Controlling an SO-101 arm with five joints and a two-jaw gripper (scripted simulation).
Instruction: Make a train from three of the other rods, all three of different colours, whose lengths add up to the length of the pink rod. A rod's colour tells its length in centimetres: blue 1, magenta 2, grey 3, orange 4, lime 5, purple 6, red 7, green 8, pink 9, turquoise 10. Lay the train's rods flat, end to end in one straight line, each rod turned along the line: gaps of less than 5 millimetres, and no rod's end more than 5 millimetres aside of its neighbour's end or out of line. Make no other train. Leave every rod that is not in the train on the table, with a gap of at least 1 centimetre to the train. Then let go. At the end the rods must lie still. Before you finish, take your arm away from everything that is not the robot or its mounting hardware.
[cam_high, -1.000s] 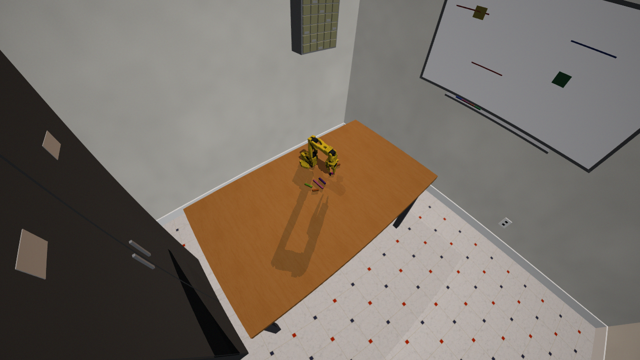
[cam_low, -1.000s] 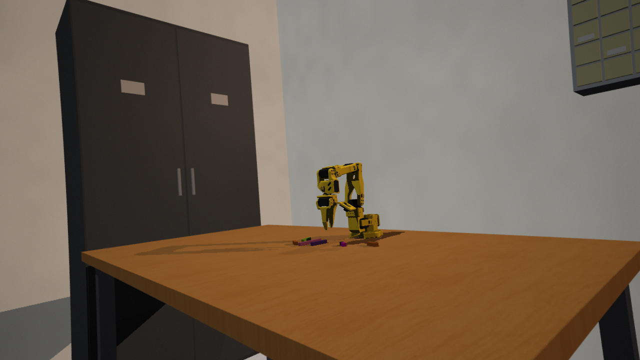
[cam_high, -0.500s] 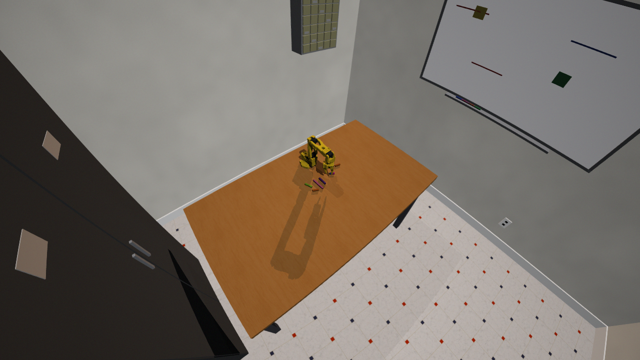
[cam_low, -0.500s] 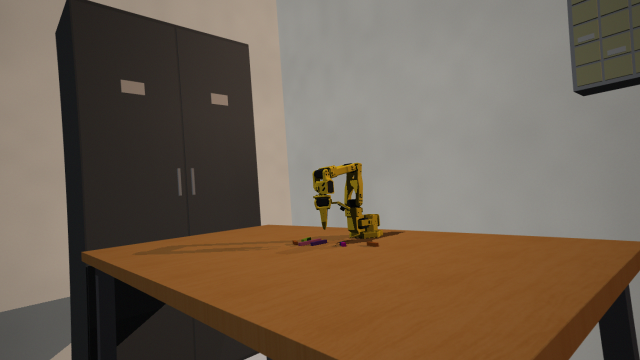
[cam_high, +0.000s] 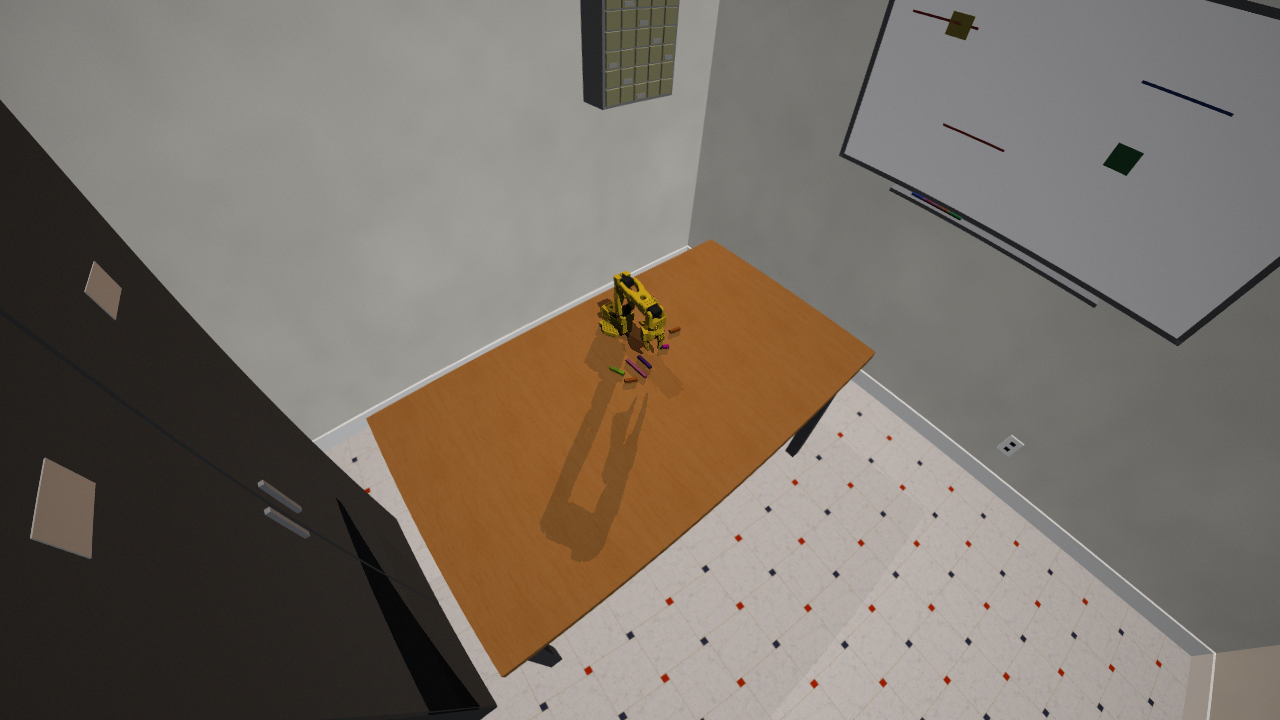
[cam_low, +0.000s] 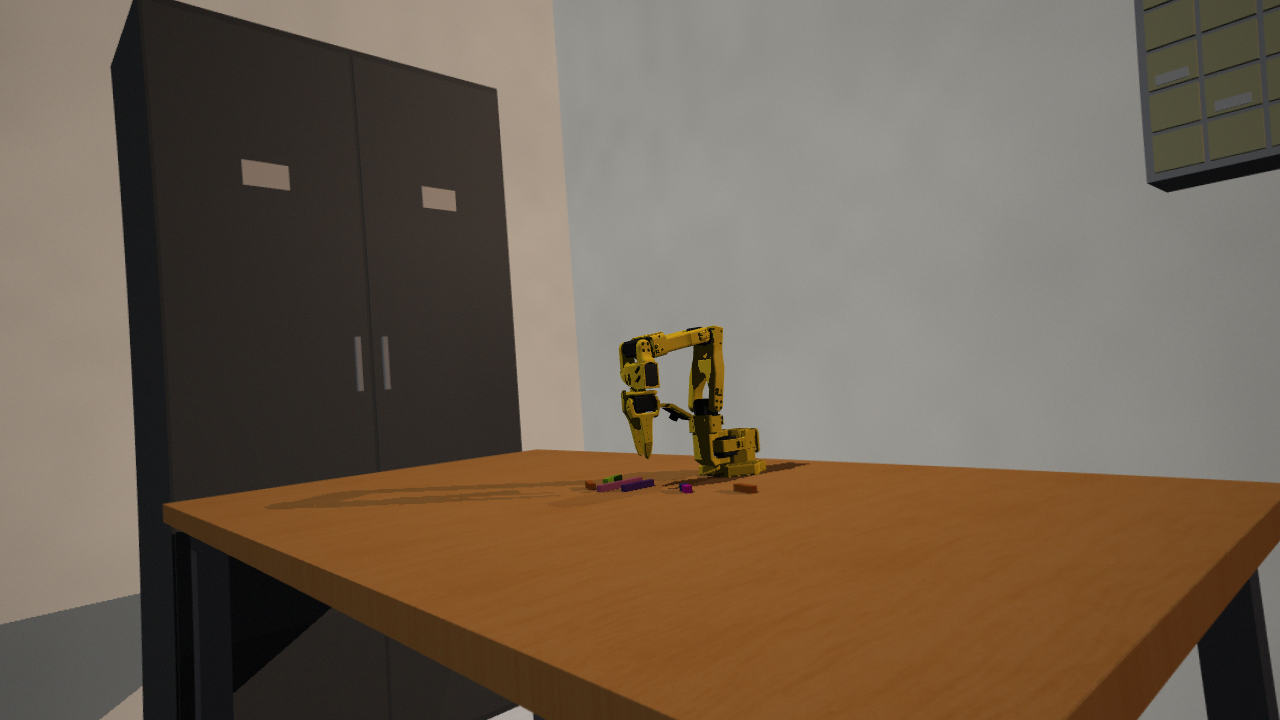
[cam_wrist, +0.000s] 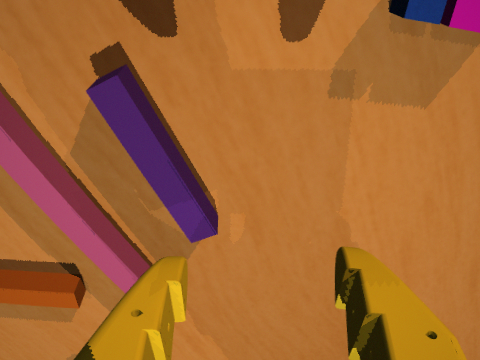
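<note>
My gripper (cam_wrist: 260, 267) (cam_low: 646, 452) is open and empty and hangs a little above the table. In the wrist view its left finger is close to the near end of the purple rod (cam_wrist: 154, 154) (cam_high: 644, 361) (cam_low: 637, 484). The pink rod (cam_wrist: 60, 200) (cam_high: 636, 368) (cam_low: 610, 488) lies alongside the purple one, apart from it. An orange rod (cam_wrist: 36, 287) (cam_high: 631, 379) lies by the pink rod's end. A blue rod (cam_wrist: 427, 0) and a magenta rod (cam_wrist: 467, 10) (cam_high: 664, 346) (cam_low: 686, 488) lie end to end, touching, at the upper right of the wrist view.
A lime-green rod (cam_high: 616, 369) (cam_low: 612, 479) lies beyond the pink rod. A second orange rod (cam_high: 674, 330) (cam_low: 744, 488) lies near the arm's base (cam_low: 729, 452). All stand on a wooden table (cam_high: 501, 501) (cam_low: 805, 582). A dark cabinet (cam_low: 313, 295) stands beside it.
</note>
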